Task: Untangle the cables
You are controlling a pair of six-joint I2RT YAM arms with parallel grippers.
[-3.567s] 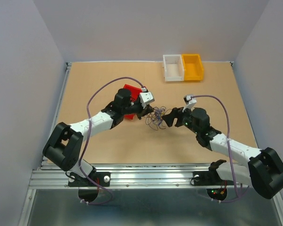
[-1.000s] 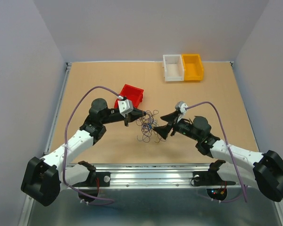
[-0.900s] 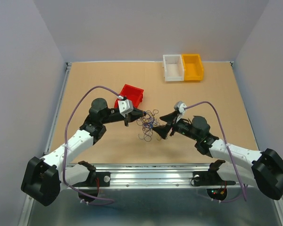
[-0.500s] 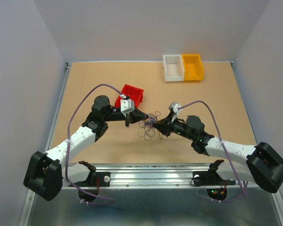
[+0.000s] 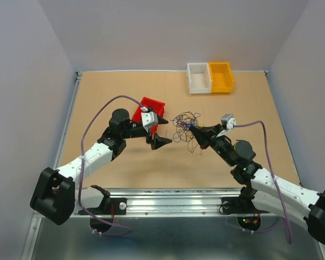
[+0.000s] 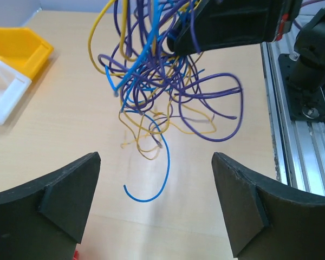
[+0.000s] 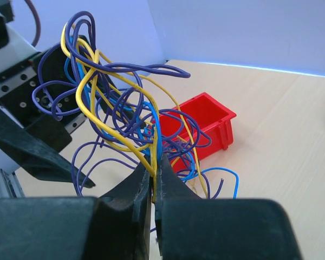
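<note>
The cables (image 5: 186, 124) hang as a loose purple, yellow and blue clump just right of the red bin (image 5: 150, 104), held up off the bench (image 5: 108, 92). The right pincer (image 5: 195, 129), further right of the red bin, is clamped on several strands. The left pincer (image 5: 163, 131) stands wide apart and empty, just in front of the red bin, short of the clump
</note>
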